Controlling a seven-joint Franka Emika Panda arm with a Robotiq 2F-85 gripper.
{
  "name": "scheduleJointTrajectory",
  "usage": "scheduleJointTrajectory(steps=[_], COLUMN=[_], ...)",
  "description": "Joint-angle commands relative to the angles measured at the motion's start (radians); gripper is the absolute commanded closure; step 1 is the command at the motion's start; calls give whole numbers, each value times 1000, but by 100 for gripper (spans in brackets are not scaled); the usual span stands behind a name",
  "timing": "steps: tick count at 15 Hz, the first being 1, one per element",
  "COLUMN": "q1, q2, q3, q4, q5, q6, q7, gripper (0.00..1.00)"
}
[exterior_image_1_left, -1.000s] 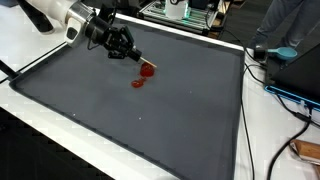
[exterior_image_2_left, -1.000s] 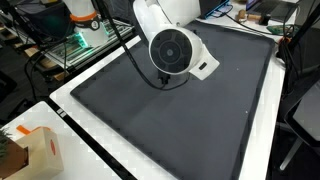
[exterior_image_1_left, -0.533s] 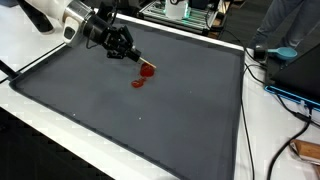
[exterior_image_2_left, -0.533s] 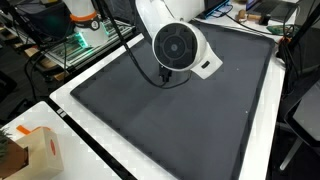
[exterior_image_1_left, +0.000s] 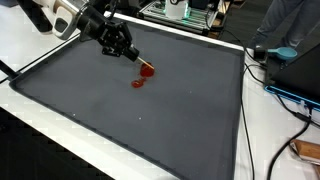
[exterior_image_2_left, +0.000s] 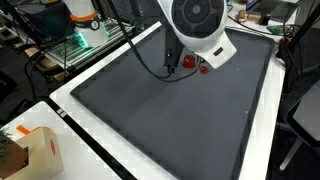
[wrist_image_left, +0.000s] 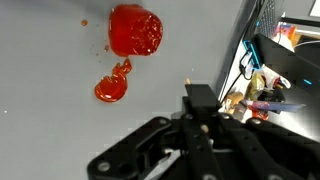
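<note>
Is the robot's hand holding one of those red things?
No, it holds a thin wooden stick. The bigger red piece and the smaller red piece lie on the dark mat, apart from the hand.

Open mat around the red block, clutter only past its edges

Wide grey mat stretched from the red block toward the near edge, with only the small red scrap lying just beside the block on that side. My gripper hung close over the block's opposite side. Well apart from the block, a black cable ran along the mat's edge, and a person in blue and a rack of gear stood beyond it.
</note>
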Motion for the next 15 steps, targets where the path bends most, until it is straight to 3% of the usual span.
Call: scheduleJointTrajectory(steps=[1,15], q1=[43,184], q2=[-44,-135], q3=[-18,-14], q4=[-13,-37], q5=[-89,-619], q6=[45,219], q7=[114,652], gripper=[97,97])
